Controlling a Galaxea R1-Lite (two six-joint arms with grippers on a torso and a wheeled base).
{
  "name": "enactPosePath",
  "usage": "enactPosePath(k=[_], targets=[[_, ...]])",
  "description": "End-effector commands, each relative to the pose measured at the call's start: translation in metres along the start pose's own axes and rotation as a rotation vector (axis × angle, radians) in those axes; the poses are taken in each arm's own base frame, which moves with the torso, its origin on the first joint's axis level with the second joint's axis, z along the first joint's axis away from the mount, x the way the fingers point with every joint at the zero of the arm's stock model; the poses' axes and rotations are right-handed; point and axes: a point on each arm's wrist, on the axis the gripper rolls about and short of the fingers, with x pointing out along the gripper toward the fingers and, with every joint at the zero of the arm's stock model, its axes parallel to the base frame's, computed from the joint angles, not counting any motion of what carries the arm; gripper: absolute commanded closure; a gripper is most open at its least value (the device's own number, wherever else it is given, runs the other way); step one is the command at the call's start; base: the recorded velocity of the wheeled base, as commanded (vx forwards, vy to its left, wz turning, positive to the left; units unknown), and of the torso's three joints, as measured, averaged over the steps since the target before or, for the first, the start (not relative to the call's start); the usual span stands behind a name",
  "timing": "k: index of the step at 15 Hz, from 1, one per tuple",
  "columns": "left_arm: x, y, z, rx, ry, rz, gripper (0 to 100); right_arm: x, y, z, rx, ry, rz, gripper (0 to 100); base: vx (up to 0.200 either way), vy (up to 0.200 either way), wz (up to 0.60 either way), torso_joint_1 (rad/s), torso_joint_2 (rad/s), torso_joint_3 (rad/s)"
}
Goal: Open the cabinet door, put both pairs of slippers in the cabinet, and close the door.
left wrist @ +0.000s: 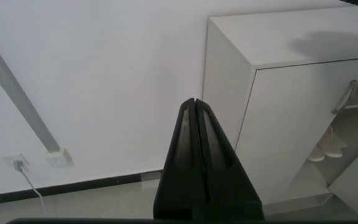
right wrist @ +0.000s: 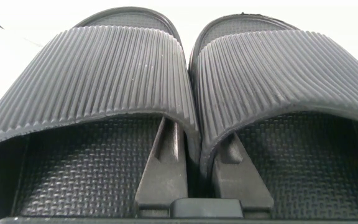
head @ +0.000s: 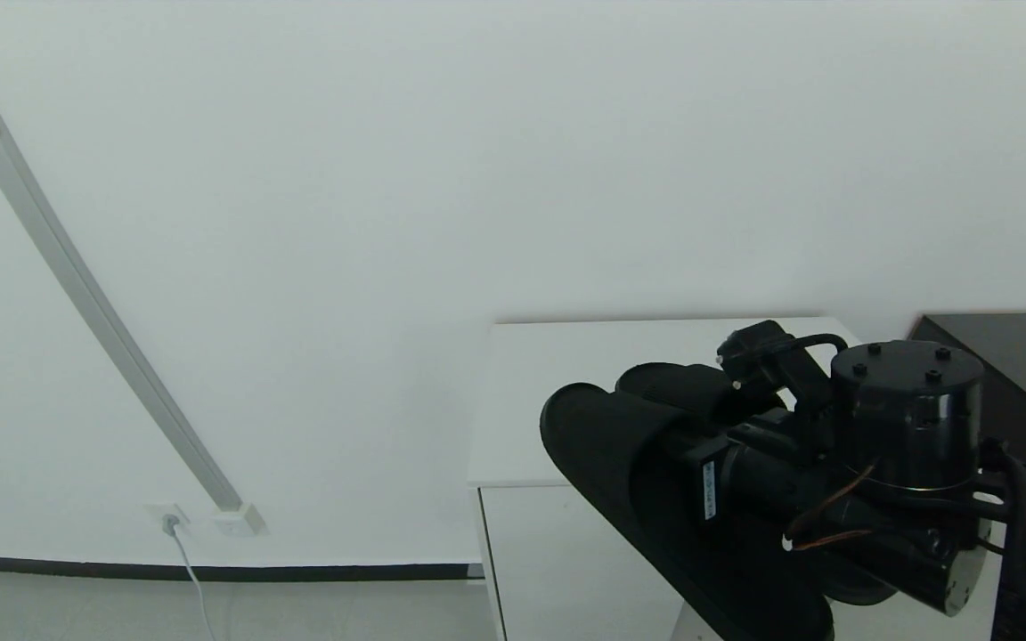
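Black slippers (right wrist: 123, 68) sit clamped in the right gripper (right wrist: 196, 140) before the white cabinet (head: 549, 383) (pale slippers (left wrist: 328, 146) on its shelf) against the white wall (head: 388, 178); left gripper (left wrist: 195, 143) closed, empty.

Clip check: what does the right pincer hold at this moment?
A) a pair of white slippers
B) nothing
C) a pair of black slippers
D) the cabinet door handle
C: the right pincer clamps the black slippers, one finger inside each, pressing their inner walls together.
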Motion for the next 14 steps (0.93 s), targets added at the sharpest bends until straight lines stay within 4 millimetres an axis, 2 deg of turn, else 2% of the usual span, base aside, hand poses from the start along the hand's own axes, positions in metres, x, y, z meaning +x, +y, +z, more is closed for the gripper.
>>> enactPosePath(k=[1,9,14], targets=[[0.0,0.0,0.0001,0.0,-0.001,0.0,100,-0.0006,0.0011,-0.0005,-0.001,0.001,0.003,100,-0.2,0.0,0.0,0.007,0.0,-0.002],[0.0,0.0,0.0001,0.0,-0.001,0.0,100,-0.0008,0.0014,-0.0008,-0.001,0.001,0.002,100,-0.2,0.0,0.0,0.002,0.0,0.004],[0.0,0.0,0.0001,0.0,-0.001,0.0,100,-0.0007,0.0025,-0.0034,-0.006,0.01,0.006,100,0.0,0.0,0.0,0.0,0.0,0.0]])
